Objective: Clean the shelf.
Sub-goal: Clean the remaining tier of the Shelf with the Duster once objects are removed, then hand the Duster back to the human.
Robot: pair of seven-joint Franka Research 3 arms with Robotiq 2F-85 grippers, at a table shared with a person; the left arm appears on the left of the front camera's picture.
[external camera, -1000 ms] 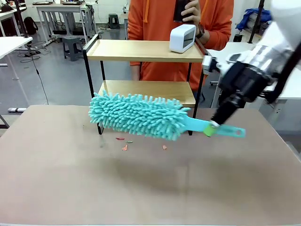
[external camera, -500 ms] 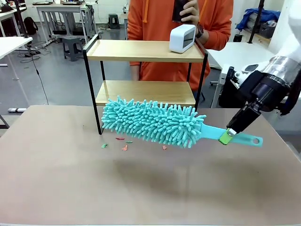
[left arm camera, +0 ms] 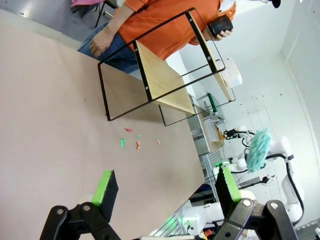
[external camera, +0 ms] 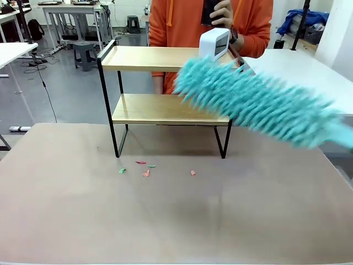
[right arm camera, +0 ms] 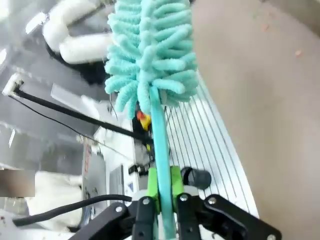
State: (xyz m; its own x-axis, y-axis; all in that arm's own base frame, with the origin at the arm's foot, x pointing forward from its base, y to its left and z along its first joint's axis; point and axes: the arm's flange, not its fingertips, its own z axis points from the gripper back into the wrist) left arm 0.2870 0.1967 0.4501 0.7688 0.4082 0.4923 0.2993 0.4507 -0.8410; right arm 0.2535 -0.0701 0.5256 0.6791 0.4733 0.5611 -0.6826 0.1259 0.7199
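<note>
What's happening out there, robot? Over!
Left jaws open, empty; right jaws shut on duster. Duster raised by shelf right end, blurred. White device on top board in the way; scraps on table.

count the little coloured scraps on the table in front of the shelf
5, on the table before the shelf: green scrap leftmost, red scrap, small green scrap, orange scrap below those, another orange scrap farther right. Tinier bits may escape the camera.

The left gripper (left arm camera: 165, 184) is hovering out of the front camera's view, jaws spread wide; the right gripper (right arm camera: 163, 182) is clamping the duster handle (right arm camera: 159, 131).
</note>
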